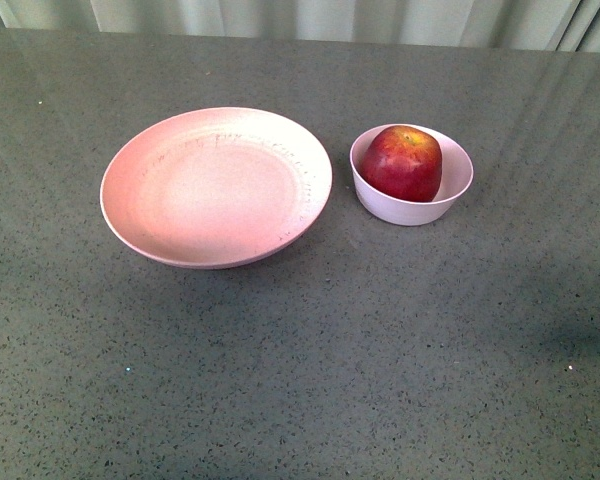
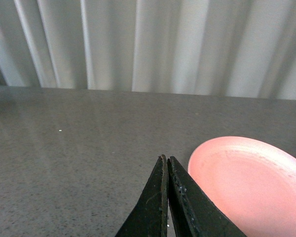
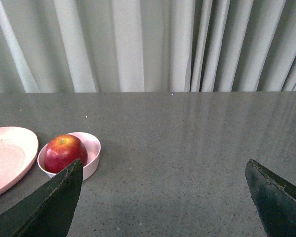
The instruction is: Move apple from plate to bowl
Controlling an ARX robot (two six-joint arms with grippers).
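Already the apple (image 1: pixel 402 162) sits in the bowl (image 1: pixel 412 209), nearer the tabletop's far edge, beside the bare plate (image 1: pixel 215 186). I read the task as done. My left gripper (image 2: pixel 166 163) is pressed together on nothing; my right gripper (image 3: pixel 163 185) is spread wide, well apart from the bowl. A careless right-arm swing could knock it over.

Grey speckled table (image 1: pixel 300 380) before pale pleated curtains (image 1: pixel 310 18).
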